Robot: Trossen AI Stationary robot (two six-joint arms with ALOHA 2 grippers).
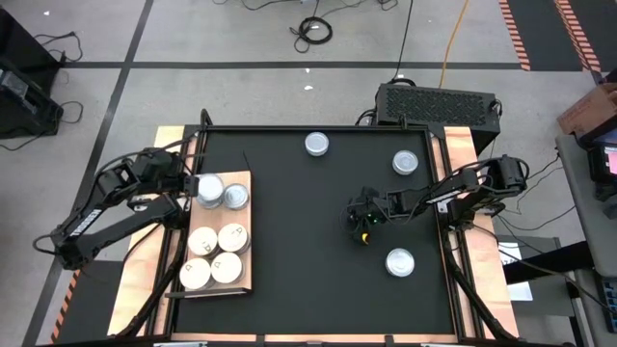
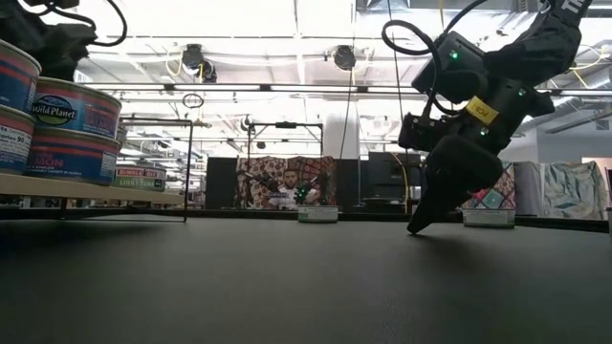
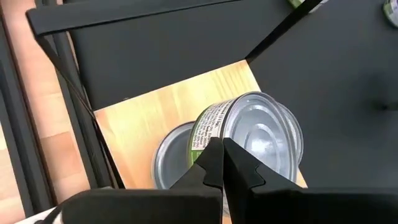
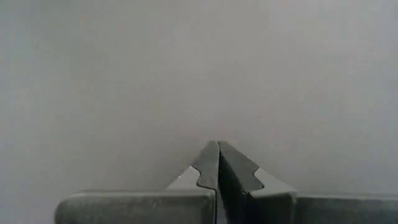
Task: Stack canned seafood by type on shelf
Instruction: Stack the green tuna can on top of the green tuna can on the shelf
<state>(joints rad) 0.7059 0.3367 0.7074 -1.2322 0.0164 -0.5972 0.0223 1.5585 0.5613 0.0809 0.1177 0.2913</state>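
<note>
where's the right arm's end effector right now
In the high view, the right end effector is shut and empty over bare black mat, right of centre, with a loose can nearest.

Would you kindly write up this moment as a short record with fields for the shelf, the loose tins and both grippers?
shelf: wooden board at the mat's left edge
tins on shelf: four cream-topped, three silver-topped
loose tins on mat: three silver-topped
left gripper: shut, empty, above the silver-topped shelf tins
right gripper: shut, empty, tip down near the bare black mat, between the loose tins
</note>
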